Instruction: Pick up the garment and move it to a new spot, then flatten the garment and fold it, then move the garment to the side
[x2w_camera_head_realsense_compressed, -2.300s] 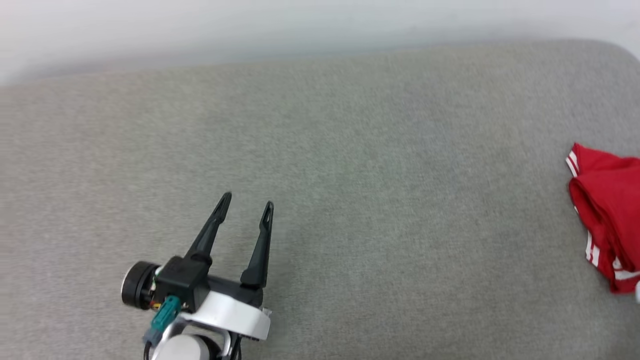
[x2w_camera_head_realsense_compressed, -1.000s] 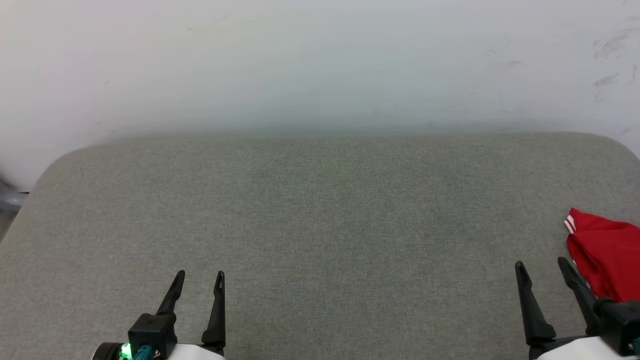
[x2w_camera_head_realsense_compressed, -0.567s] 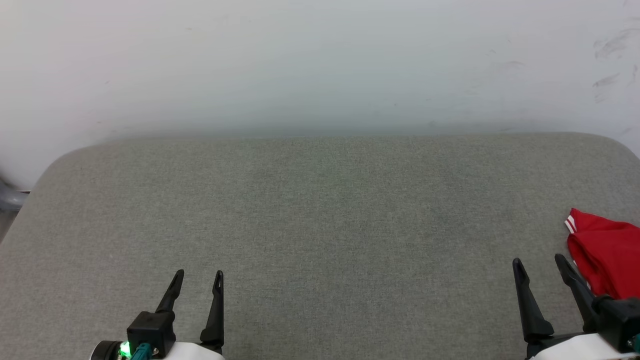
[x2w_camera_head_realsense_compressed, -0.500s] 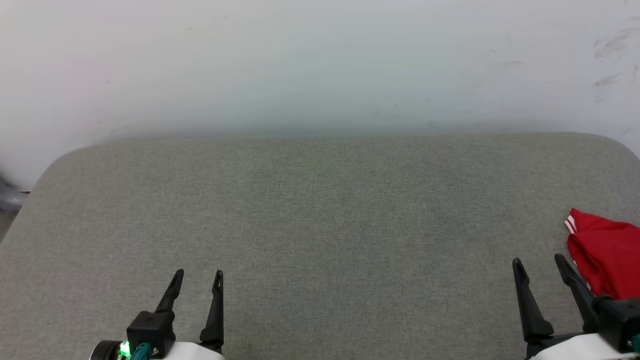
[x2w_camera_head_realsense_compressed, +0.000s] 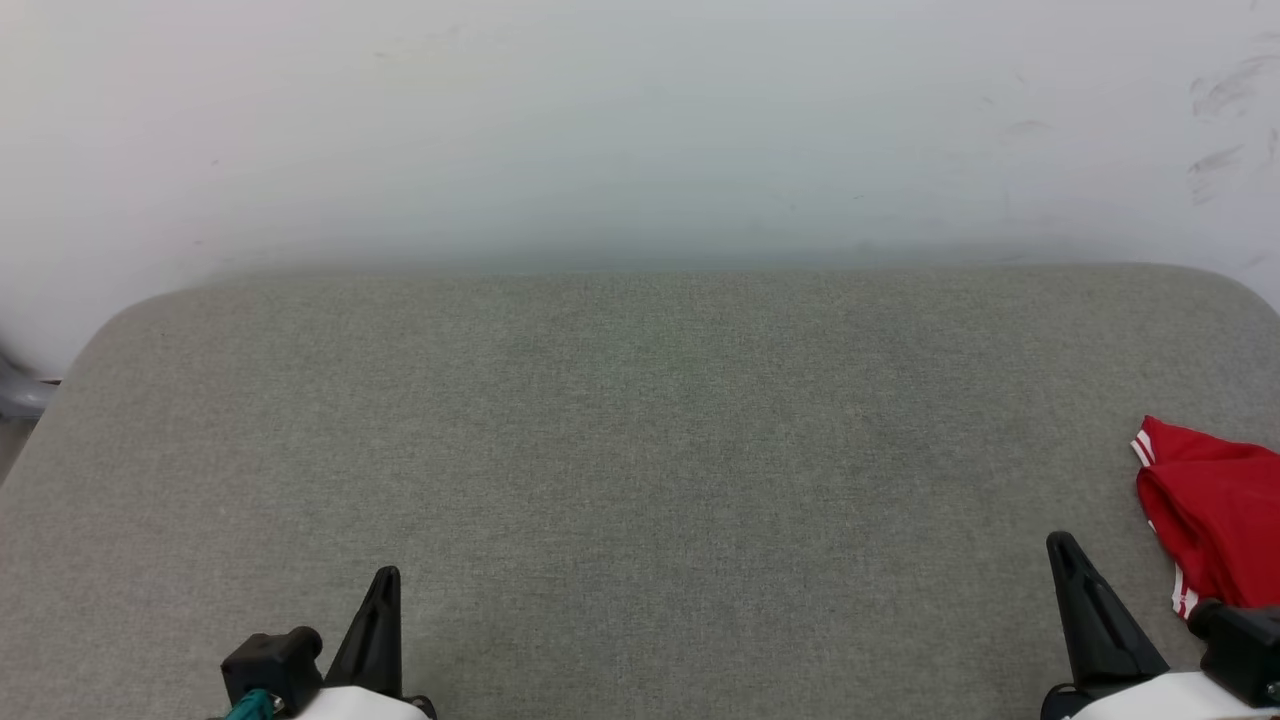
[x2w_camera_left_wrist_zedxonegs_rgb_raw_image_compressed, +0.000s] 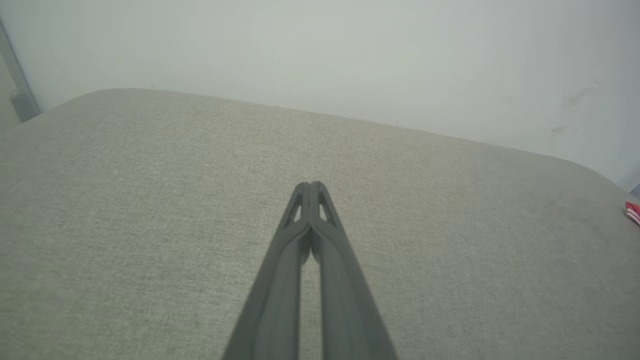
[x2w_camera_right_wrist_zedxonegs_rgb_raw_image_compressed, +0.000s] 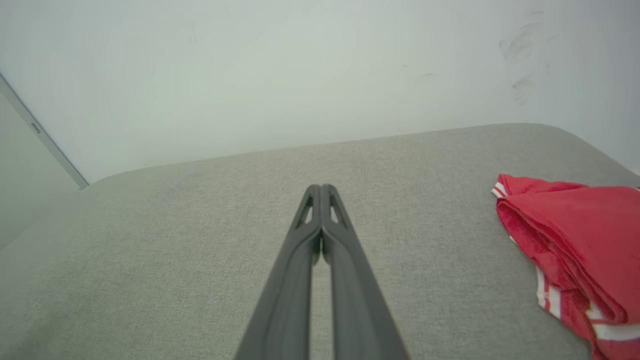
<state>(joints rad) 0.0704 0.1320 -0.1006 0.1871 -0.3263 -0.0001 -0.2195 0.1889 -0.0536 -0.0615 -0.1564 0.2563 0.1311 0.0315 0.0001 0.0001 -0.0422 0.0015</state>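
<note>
**Shirt (x2w_camera_head_realsense_compressed: 1215, 520) lies far to our right**

Closest to us, at the bottom left of the head view, is our left gripper (x2w_camera_head_realsense_compressed: 385, 580). Its two long dark fingers are pressed together from the tips down. Nothing is caught between them. It points up and away from us over the grey cushion (x2w_camera_head_realsense_compressed: 640, 450).

At the bottom right is our right gripper (x2w_camera_head_realsense_compressed: 1062, 545). Its fingers are pressed tight together too, and they hold nothing. We can see this best from the camera on that wrist.

Just to the right of the right gripper is the shirt. It is red, with red and white stripes along its edges. It lies folded in soft layers on the cushion, not spread out. The side of the picture cuts part of it off. The fingers of our right gripper do not touch it. Our left gripper is well apart from it.

Past the grippers, the cushion goes on bare to its round far edge. Behind it stands a pale wall (x2w_camera_head_realsense_compressed: 640, 130). A few dark marks (x2w_camera_head_realsense_compressed: 1220, 90) smudge the wall at the top right.
</note>
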